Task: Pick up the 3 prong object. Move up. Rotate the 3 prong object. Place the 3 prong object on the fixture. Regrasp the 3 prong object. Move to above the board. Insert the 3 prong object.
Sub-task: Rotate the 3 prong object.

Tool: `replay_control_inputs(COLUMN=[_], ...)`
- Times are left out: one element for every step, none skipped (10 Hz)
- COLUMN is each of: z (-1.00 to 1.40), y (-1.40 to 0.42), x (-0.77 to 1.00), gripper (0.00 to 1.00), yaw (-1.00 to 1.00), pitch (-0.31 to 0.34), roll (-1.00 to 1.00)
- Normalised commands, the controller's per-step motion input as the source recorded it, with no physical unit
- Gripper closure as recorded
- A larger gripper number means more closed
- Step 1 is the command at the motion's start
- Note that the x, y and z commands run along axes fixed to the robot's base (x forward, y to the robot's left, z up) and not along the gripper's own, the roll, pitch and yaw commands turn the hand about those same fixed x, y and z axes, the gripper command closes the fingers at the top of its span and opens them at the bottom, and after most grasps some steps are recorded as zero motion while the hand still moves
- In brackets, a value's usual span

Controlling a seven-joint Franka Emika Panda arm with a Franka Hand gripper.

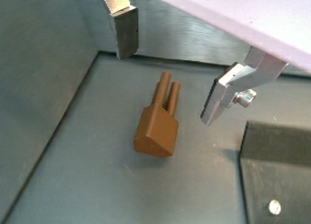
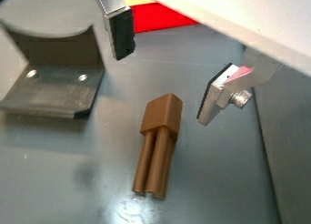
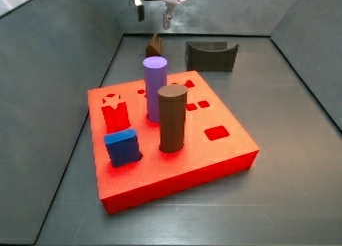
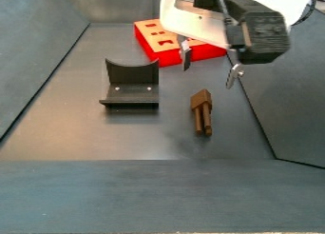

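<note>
The 3 prong object (image 1: 159,123) is a small brown piece lying flat on the grey floor, apart from everything; it shows in both wrist views (image 2: 155,141) and in a side view (image 4: 200,112). My gripper (image 1: 173,68) hangs above it, open and empty, with one finger (image 2: 120,35) on either side and clear of the piece. It also shows in both side views (image 4: 207,64), (image 3: 158,0). The fixture (image 4: 129,86) stands beside the piece, its curved notch empty. The red board (image 3: 167,140) lies farther off.
On the board stand a purple cylinder (image 3: 155,88), a tall dark-brown cylinder (image 3: 171,118), a blue block (image 3: 122,147) and a red piece (image 3: 116,115). Sloping grey walls (image 4: 51,57) enclose the floor.
</note>
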Motion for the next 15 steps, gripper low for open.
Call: replay_control_inputs(z=[-0.03,-0.03,-0.03,-0.03,-0.03,-0.03,-0.03,-0.04,-0.04,-0.04,-1.0,-1.0,-1.0,-1.0,-1.0], y=[0.0,0.0,0.0,0.0,0.0,0.0,0.0,0.0,0.0,0.0,0.0,0.0,0.0,0.0,0.0], x=[0.04,0.04,0.04,0.04,0.04,0.04,0.04,0.03,0.03,0.03,0.0,0.01,0.02,0.03,0.03], gripper=[0.0,0.0,0.0,0.0,0.0,0.0,0.0,0.0,0.0,0.0,0.0,0.0,0.0,0.0,0.0], yaw=[1.0,1.0,1.0,1.0,1.0,1.0,0.87,0.55,0.42,0.24,0.0,-0.02,-0.02,-0.01,0.0], pitch=[-0.03,-0.033,-0.036,-0.045,-0.051,-0.066,-0.073,-0.072,-0.071,-0.069,0.0,-0.013,-0.023,-0.029,-0.032], roll=[0.01,0.01,0.01,0.01,0.01,0.02,0.02,0.02,0.02,0.02,0.0,0.0,-0.01,-0.02,-0.03])
